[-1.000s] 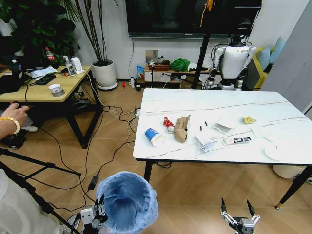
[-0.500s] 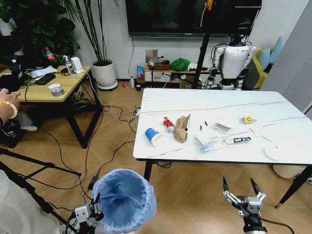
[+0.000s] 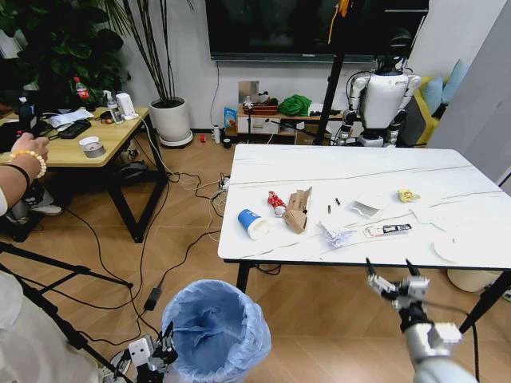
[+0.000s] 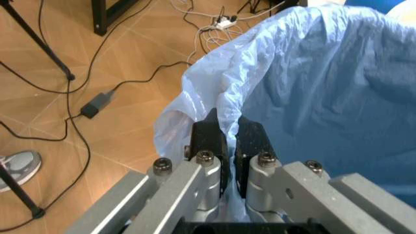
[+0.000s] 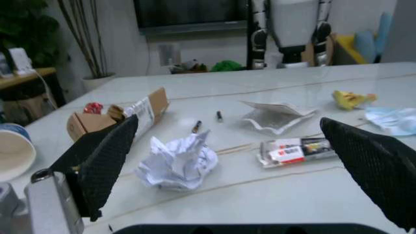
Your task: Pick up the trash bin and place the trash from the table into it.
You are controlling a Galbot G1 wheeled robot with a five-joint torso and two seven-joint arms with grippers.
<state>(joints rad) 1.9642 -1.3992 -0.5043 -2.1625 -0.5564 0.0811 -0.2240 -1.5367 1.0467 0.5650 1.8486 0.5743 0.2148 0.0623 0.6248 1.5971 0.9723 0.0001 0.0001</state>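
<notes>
head view: the trash bin (image 3: 217,331), lined with a crinkled light-blue bag, sits low in front of the robot on the wooden floor (image 3: 319,319), near the front left corner of the marble-look worktop (image 3: 351,167). the left claw (image 3: 166,349) is at the bin's left rim, its fingers together on the bag's edge. the right claw (image 3: 397,281) is raised just below the worktop's front edge, right of centre, fingers spread apart and holding nothing. on the worktop lies the trash: a blue-and-white paper cup (image 3: 253,224) on its side near the front left, a red wrapper (image 3: 276,203) and a brown torn carton (image 3: 298,211) just beside it, a crumpled white paper (image 3: 336,234) nearer the front edge, a flat packet (image 3: 387,230) to its right, a folded white paper (image 3: 366,207) behind, a yellow scrap (image 3: 408,195) farther right and a white round disc (image 3: 449,250) near the right front.

left wrist view: the left claw (image 4: 227,127) has its two dark fingers pressed close on the bag-covered rim of the bin (image 4: 312,83), the blue plastic pinched between them. cables (image 4: 78,87) cross the floor beside it.

right wrist view: the right claw (image 5: 250,161) is wide apart, one dark padded finger at each side. between them, on the worktop (image 5: 260,195), lie the crumpled white paper (image 5: 177,162), the flat packet (image 5: 295,148), the folded paper (image 5: 276,116), the carton (image 5: 120,117) and the yellow scrap (image 5: 351,99).
</notes>
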